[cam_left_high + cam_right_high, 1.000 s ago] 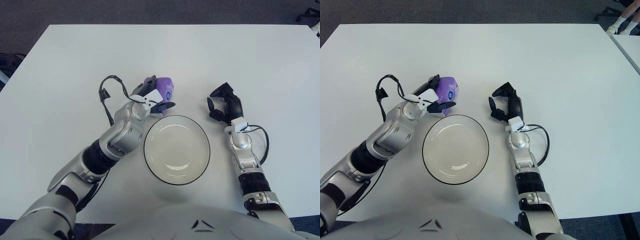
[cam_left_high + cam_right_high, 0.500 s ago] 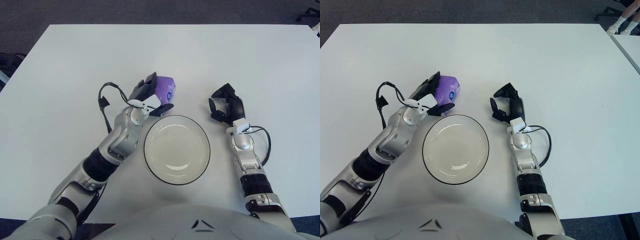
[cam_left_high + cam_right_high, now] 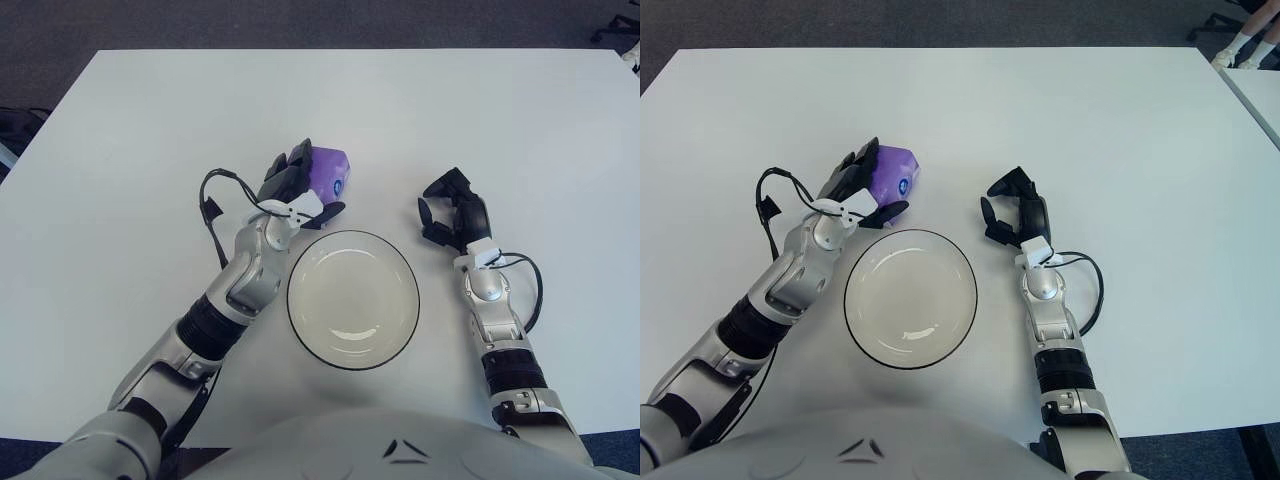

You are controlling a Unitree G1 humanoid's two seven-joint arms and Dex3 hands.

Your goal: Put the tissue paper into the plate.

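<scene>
The tissue paper is a small purple pack (image 3: 330,172) lying on the white table, just beyond the far left rim of the plate. The plate (image 3: 353,300) is a round, pale, dark-rimmed dish at the table's near middle, with nothing in it. My left hand (image 3: 300,190) is at the pack: its dark fingers wrap the pack's left side and the thumb presses the near side. My right hand (image 3: 452,208) rests on the table to the right of the plate, fingers loosely curled, holding nothing.
A black cable (image 3: 212,200) loops off my left wrist over the table. The white table (image 3: 480,110) stretches wide behind and to both sides. Dark carpet lies past its far edge.
My left forearm has shifted a little to the right and back and the hand has settled closer around the pack. The pack has been turned and nudged slightly away; the plate and right hand have all but stayed in place.
</scene>
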